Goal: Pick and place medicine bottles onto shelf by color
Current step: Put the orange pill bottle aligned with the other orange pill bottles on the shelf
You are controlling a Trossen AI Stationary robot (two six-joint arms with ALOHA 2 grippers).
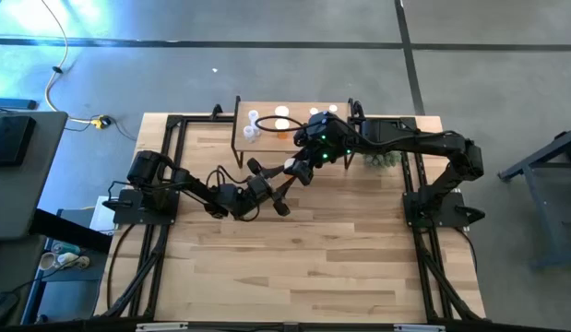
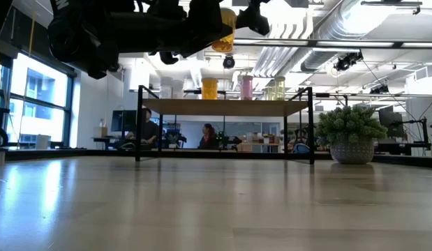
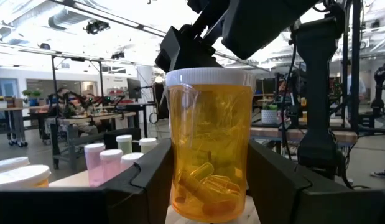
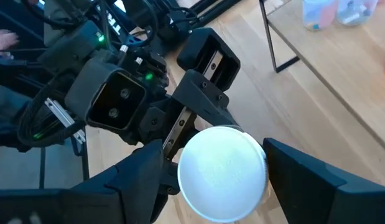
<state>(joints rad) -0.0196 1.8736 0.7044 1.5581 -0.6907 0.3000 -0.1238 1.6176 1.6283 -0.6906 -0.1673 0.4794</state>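
High view: we see the light wooden tabletop (image 1: 313,267) bare across its whole near half, with black frame rails along both side edges. The small light-wood shelf on black legs (image 1: 267,140) stands at the far edge, and a green spiky plant in a pot (image 2: 352,132) is just right of it.

Both arms meet in front of the shelf, high off the table. The left gripper (image 3: 208,183) is clamped on one orange clear-plastic medicine bottle (image 3: 208,143) holding capsules. The right gripper (image 4: 223,174) straddles its white round cap (image 4: 222,165), jaws wide, with a gap on one side.

Left wrist view counts on the shelf: three pink bottles (image 3: 102,165), two pale green (image 3: 124,144). More sit at the frame edge, colour unclear.
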